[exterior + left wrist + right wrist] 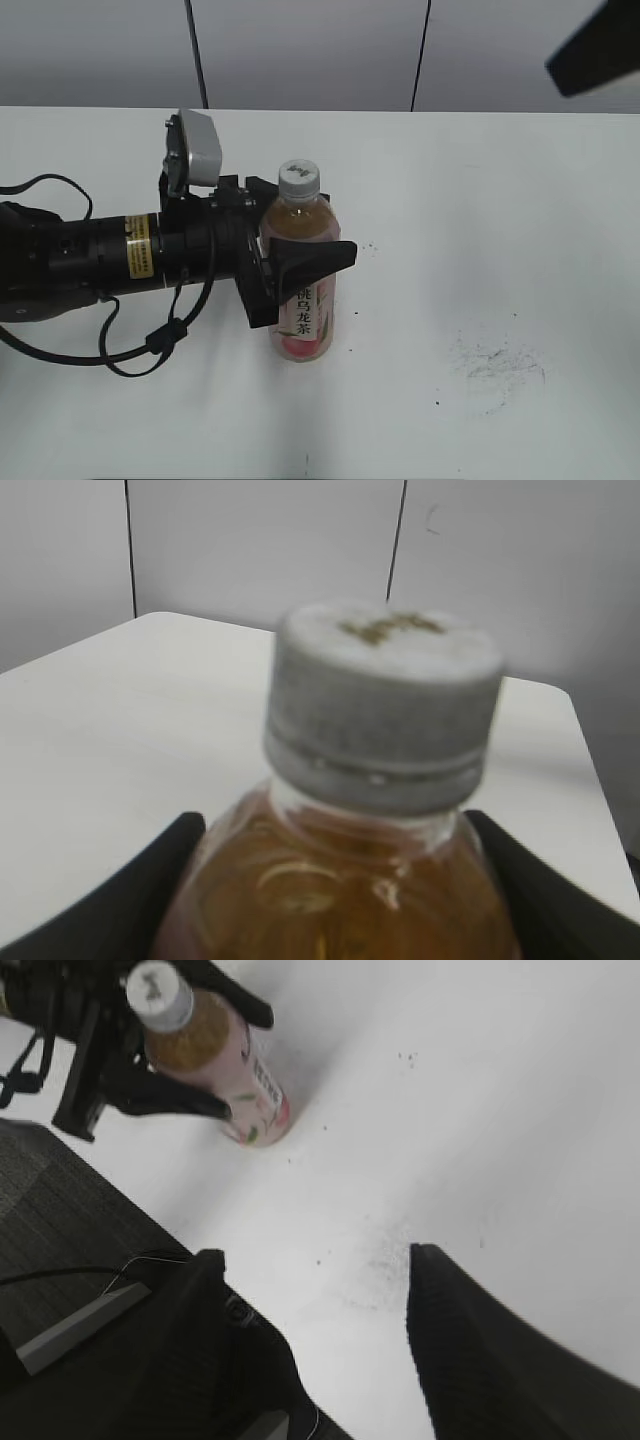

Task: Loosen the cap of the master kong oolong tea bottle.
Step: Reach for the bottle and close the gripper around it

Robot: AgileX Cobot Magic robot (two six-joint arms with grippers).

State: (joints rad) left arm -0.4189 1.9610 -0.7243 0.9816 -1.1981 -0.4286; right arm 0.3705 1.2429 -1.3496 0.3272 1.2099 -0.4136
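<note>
White strip on master kong oolong tea bottle (303, 300): black Chinese characters, "乌龙茶" legible in exterior view. Cap (298, 177): faint printed mark on top, unreadable. Yellow sticker (138, 252) on left arm: fine print, too small to read.

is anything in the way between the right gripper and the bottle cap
Nothing visible blocks it. The right gripper hangs open, well off from the bottle, with only bare table between. The cap is exposed on top; the left gripper clamps the bottle below the neck, leaving the cap free.
</note>
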